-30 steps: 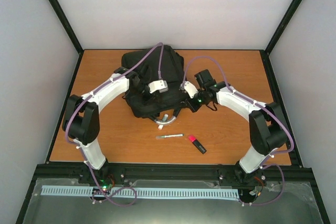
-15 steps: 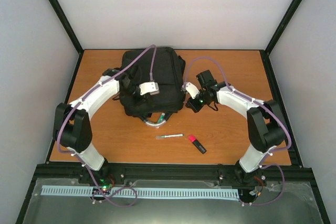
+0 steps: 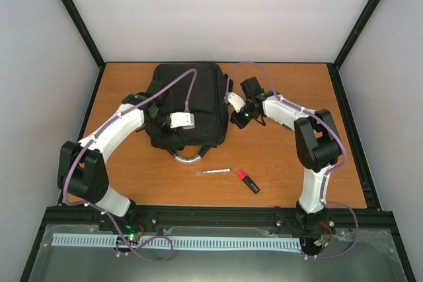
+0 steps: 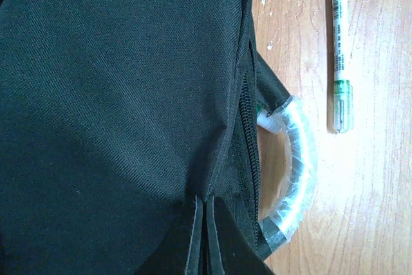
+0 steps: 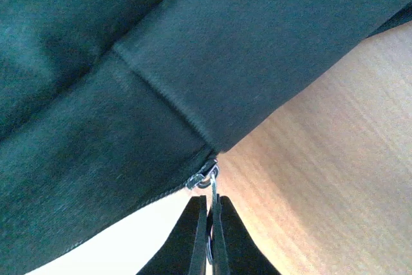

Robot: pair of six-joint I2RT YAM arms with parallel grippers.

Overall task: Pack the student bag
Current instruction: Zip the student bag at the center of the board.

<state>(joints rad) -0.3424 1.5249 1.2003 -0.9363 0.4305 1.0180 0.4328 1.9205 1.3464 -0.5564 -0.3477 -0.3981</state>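
Packing's barely getting going here: the student bag [image 3: 190, 104] is lying flat mid-way back on the table [image 3: 284, 156], the left gripper [image 4: 205, 236] is pinching its fabric, the right gripper [image 5: 209, 223] is clamping the zipper pull [image 5: 207, 178], and the pen [image 3: 213, 172] and highlighter [image 3: 248, 181] are sitting outside, unpacked.

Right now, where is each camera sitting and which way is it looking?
Top external: above and behind the arms, looking down at the table; shows the left arm and right arm reaching to the student bag.
Left wrist: on the left arm, looking past the left fingers onto the bag, its silver handle and a green-capped pen.
Right wrist: on the right arm, looking past the right fingers, shut on the zipper pull, at the bag's edge.
Shared: top and left wrist both show handle and pen.
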